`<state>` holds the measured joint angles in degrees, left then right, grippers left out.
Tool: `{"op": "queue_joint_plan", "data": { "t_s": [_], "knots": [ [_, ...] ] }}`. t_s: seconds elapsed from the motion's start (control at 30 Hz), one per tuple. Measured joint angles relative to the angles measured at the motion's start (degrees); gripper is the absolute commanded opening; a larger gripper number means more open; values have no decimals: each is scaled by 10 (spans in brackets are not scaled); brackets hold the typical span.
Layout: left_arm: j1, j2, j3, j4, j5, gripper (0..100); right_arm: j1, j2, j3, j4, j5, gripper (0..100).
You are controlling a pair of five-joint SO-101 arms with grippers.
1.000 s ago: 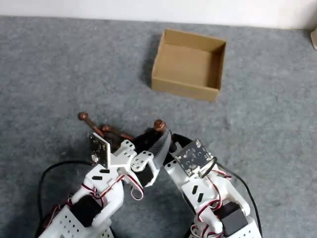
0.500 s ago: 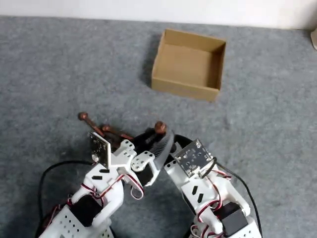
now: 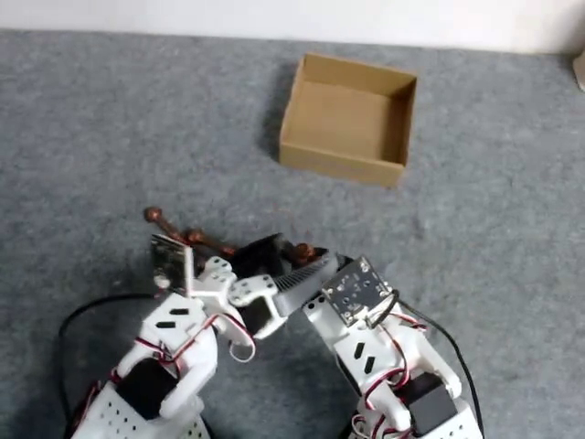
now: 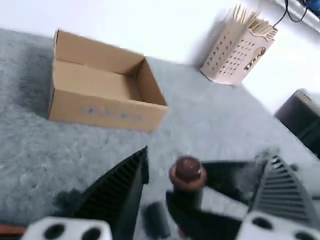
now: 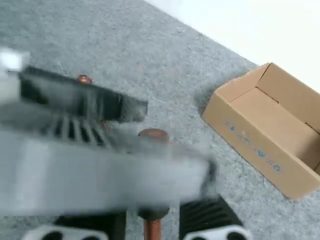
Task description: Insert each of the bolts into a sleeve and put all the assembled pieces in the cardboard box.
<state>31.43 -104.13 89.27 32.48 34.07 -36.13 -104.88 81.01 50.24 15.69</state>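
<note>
Front-centre of carpet (image 3: 91,119) | right tool (image 5: 152,200) closed on bolt (image 4: 187,172), upright | left tool (image 4: 200,185) spread wide about bolt head, gripping nothing | cardboard box (image 3: 338,165) far edge, empty | step judged: insertion; next needs placing in cardboard box.

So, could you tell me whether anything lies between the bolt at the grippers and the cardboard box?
Nothing visible does: bare grey carpet runs from the bolt to the cardboard box.

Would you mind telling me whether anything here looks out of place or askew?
Nothing stands out. The cardboard box sits upright and empty, loose bolts lie heaped on the carpet, and one bolt stands upright between the left gripper's open fingers.
</note>
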Motion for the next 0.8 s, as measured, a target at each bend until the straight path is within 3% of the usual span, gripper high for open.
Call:
{"op": "queue_joint_plan", "data": {
  "t_s": [0.33,0.43,0.53,0.63,0.7,0.8],
  "knots": [
    [-135,0,-19,11,22,327,38,0,40,-36,0,5],
    [-155,0,-29,53,6,254,49,0,40,-37,0,5],
    [-156,0,-54,112,-73,125,53,0,54,-38,1,5],
    [-160,0,-62,143,-207,0,55,0,58,-38,1,5],
    [-160,0,-62,145,-283,19,55,0,62,-38,1,5],
    [-162,0,-62,145,-313,8,55,0,65,-38,1,5]
  ]
}}
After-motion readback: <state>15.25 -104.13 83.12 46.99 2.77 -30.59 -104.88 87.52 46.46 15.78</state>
